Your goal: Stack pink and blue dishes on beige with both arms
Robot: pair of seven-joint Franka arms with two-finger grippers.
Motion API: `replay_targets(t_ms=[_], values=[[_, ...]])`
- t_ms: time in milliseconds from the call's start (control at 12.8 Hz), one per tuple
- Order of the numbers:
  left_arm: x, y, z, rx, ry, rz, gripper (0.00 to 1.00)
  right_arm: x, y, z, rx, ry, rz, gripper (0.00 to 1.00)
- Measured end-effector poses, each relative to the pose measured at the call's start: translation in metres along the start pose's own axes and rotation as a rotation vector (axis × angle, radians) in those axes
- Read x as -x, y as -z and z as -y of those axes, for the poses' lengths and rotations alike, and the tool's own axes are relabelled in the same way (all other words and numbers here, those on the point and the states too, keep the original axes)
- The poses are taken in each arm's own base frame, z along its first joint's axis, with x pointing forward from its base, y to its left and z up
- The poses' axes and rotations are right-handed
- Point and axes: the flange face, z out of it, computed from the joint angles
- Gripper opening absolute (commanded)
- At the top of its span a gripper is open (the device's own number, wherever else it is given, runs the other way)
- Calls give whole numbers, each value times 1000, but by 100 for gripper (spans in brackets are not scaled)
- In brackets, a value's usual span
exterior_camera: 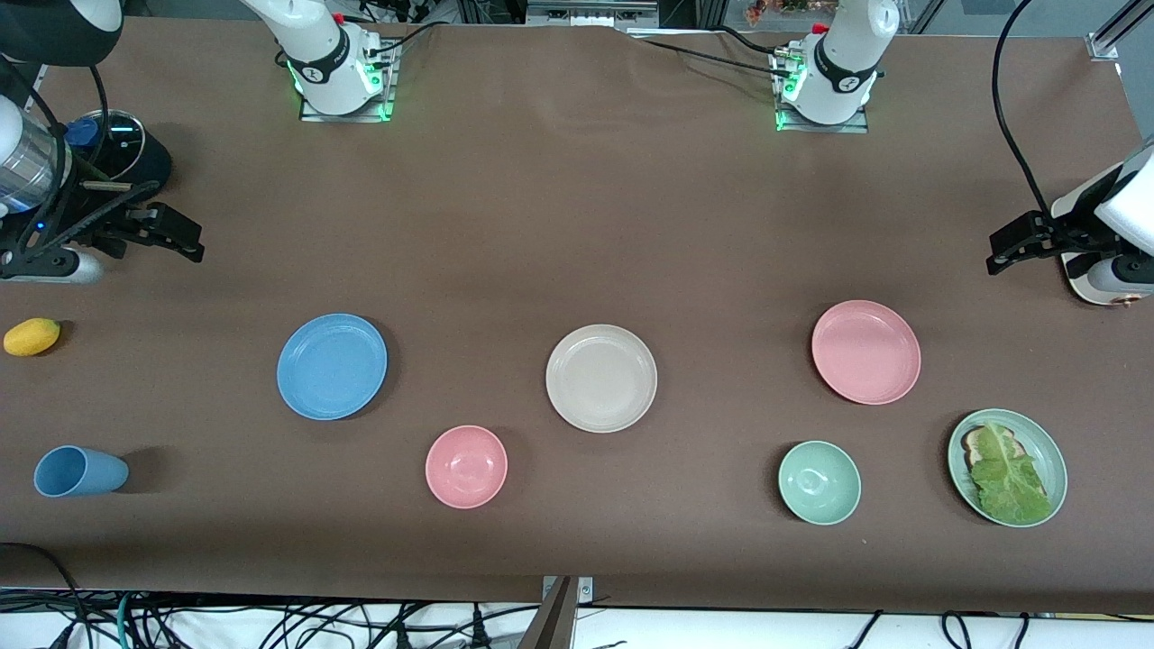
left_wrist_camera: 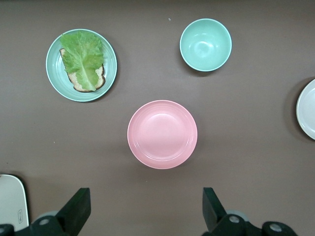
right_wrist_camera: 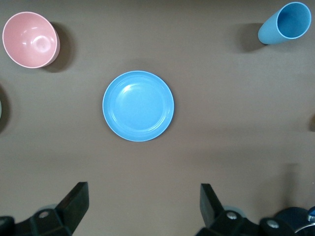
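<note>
The cream-beige plate [exterior_camera: 601, 378] lies in the middle of the table. A sky-blue plate [exterior_camera: 332, 366] lies beside it toward the right arm's end, and a pink plate [exterior_camera: 865, 351] toward the left arm's end. All three are apart and bare. My right gripper [exterior_camera: 185, 242] hangs open and empty over bare table at the right arm's end; its wrist view shows the blue plate [right_wrist_camera: 138, 105] ahead of the spread gripper [right_wrist_camera: 144, 206]. My left gripper [exterior_camera: 1002, 252] hangs open and empty at the left arm's end, with the pink plate [left_wrist_camera: 162, 134] ahead of the gripper [left_wrist_camera: 146, 209].
Nearer the front camera lie a pink bowl [exterior_camera: 466, 466], a green bowl [exterior_camera: 819, 482], and a pale green plate [exterior_camera: 1039, 440] carrying bread and lettuce. At the right arm's end a blue cup [exterior_camera: 79, 471] lies on its side near a yellow fruit [exterior_camera: 32, 336].
</note>
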Motion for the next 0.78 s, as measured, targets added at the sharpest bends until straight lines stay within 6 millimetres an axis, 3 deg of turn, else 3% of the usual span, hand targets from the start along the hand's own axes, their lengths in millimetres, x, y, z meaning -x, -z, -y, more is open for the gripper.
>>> replay_targets(t_ms=[778], values=[[0,0,0,0,0,0,100,0,0,-1,13,4,-2,100]])
